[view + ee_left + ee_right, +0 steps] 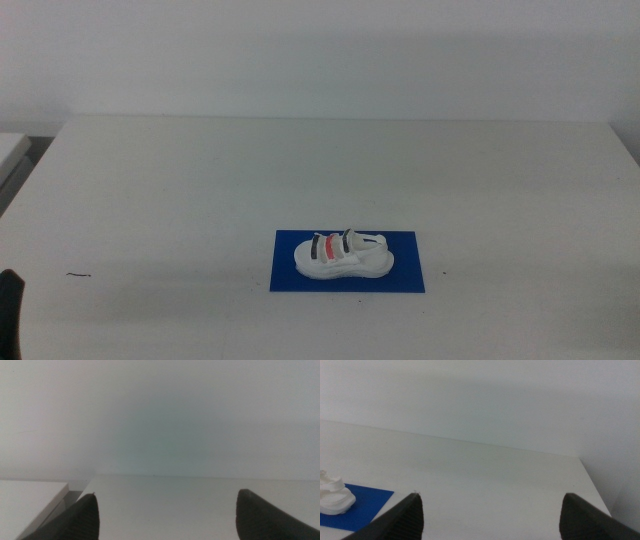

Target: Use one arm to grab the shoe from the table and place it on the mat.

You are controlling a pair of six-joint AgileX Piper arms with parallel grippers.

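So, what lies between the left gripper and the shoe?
In the middle view, only bare table separates the left gripper from the shoe on the mat.

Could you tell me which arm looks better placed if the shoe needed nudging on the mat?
Right, probably. The right gripper, jaws open, has the shoe and blue mat in its wrist view. The left gripper, also open, faces only bare table.

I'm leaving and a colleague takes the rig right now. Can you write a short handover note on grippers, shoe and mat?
Left gripper: open, holding nothing, waiting at the table's near left edge.
Right gripper: open, holding nothing, pulled back to the right of the mat.
Shoe: lying on its sole on the blue mat, within its edges, near the table's front centre.
Done: shoe placed on the mat.
Left: nothing visible, both arms are clear.
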